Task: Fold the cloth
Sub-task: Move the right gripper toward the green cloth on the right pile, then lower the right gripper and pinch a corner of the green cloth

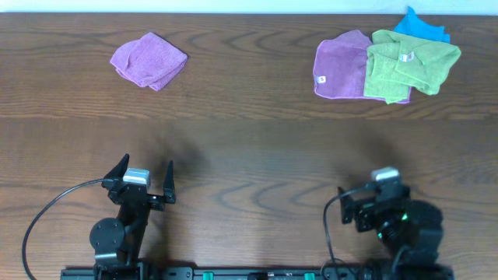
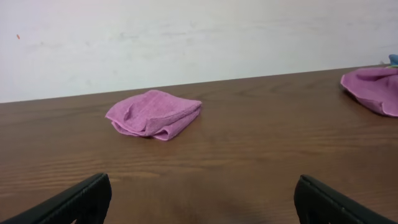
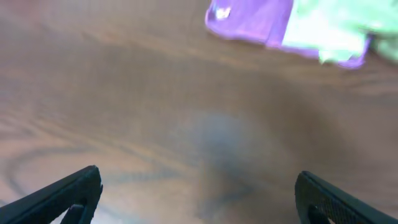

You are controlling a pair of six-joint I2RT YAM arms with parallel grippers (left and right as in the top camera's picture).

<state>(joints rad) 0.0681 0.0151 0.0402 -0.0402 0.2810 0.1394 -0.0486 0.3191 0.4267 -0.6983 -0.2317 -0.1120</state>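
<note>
Several soft, nubby cloths are seen on the dark wood-grain table [image 1: 249,132]. The cloth [image 1: 428,61], lime-green and rumpled with a small white tag, is heaped at the far right. It overlaps a flat purple cloth [image 1: 341,66], and a blue cloth [image 1: 424,27] is mostly hidden behind it. Whether the green heap is one piece or two cannot be told. A folded purple cloth [image 1: 148,60] is laid at the far left. The left hand [image 1: 145,174] and the right hand [image 3: 199,190] are spread wide, nothing held, well apart from every cloth. The right wrist view is blurred, and the green is cut off at its edge.
</note>
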